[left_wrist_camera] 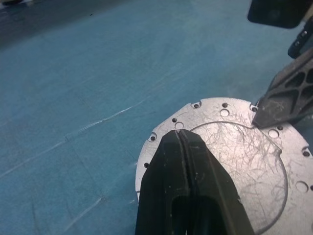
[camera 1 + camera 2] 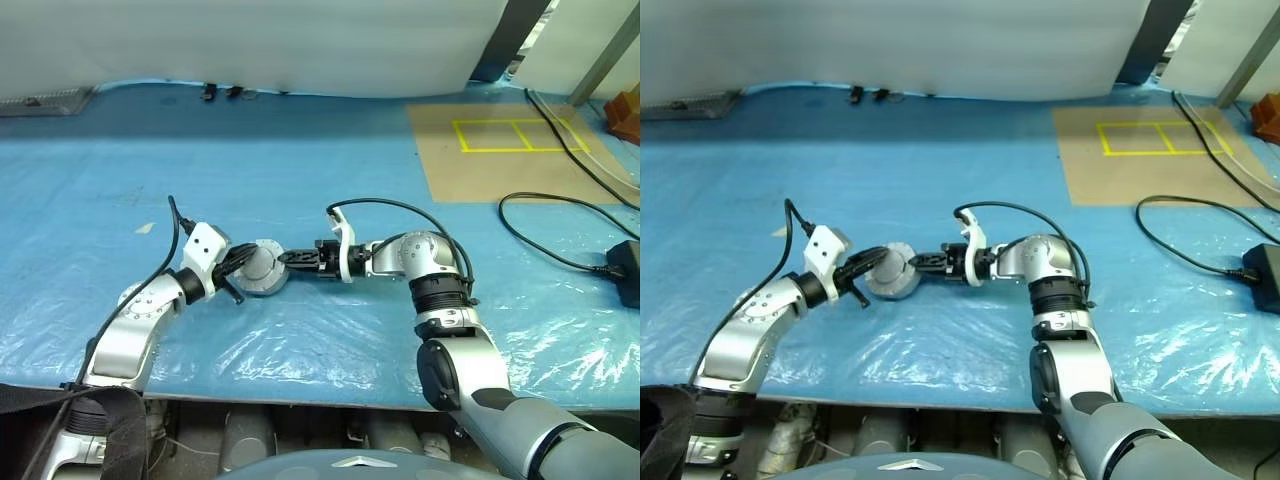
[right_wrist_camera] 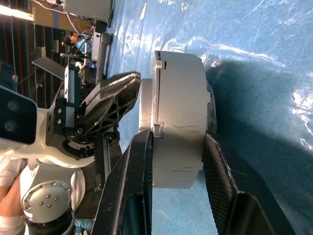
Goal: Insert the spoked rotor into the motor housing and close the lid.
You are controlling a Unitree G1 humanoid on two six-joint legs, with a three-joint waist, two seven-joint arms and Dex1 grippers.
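The motor housing (image 2: 262, 268) is a short grey metal cylinder held roughly flat just above the blue sheet, between both arms. Its flat silver face (image 1: 244, 152), ringed with small holes, is turned upward. My left gripper (image 2: 243, 262) is shut, its two fingers pressed together with the tips (image 1: 180, 134) lying against the face. My right gripper (image 2: 285, 259) reaches in from the other side and is shut on the housing, one finger (image 3: 142, 161) on each flat side of the cylinder (image 3: 178, 122). The spoked rotor and the lid are out of view.
A brown board with a yellow taped rectangle (image 2: 510, 150) lies at the back right. A black cable (image 2: 560, 230) loops to a black adapter (image 2: 628, 265) at the right edge. The blue sheet (image 2: 120, 180) covers the table up to a white backdrop.
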